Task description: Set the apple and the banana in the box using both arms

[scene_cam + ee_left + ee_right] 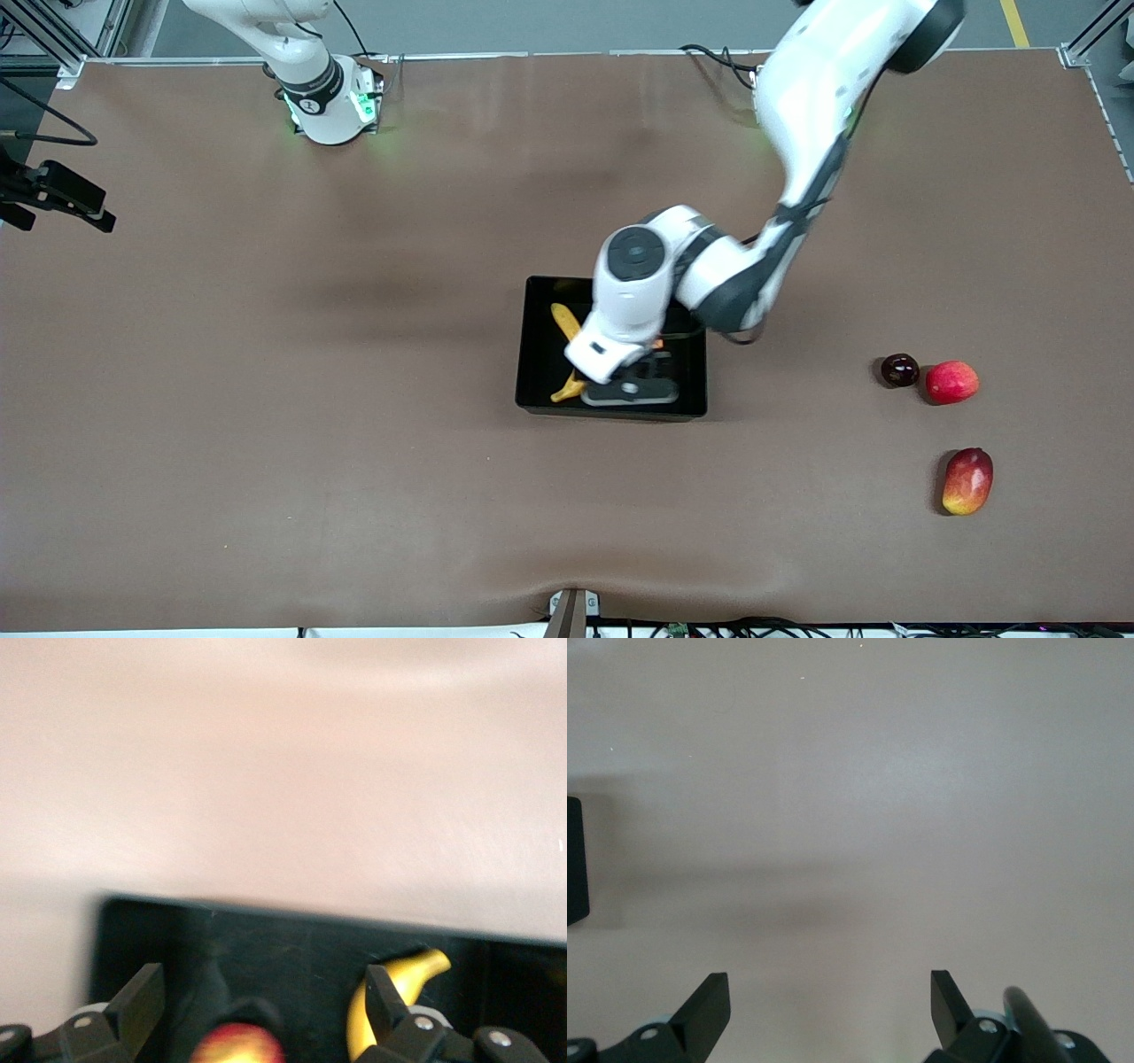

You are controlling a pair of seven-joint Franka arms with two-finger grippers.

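Observation:
The black box (536,354) lies mid-table. The yellow banana (563,321) lies in it toward the right arm's end. My left gripper (654,361) is over the box, open. In the left wrist view its fingers (142,997) stand wide apart; the gripper (264,992) is over the red-yellow apple (237,1043), which rests on the box floor (292,948) untouched, with the banana (403,979) beside one finger. Only a sliver of the apple (657,344) shows under the arm in the front view. My right gripper (830,992) is open and empty over bare table, and it shows at the left edge of the front view.
Toward the left arm's end lie a dark round fruit (899,369), a pinkish-red round fruit (951,382) and, nearer the front camera, a red-yellow mango-like fruit (967,480). My right gripper (58,195) juts in at the right arm's end. A black edge (574,859) shows in the right wrist view.

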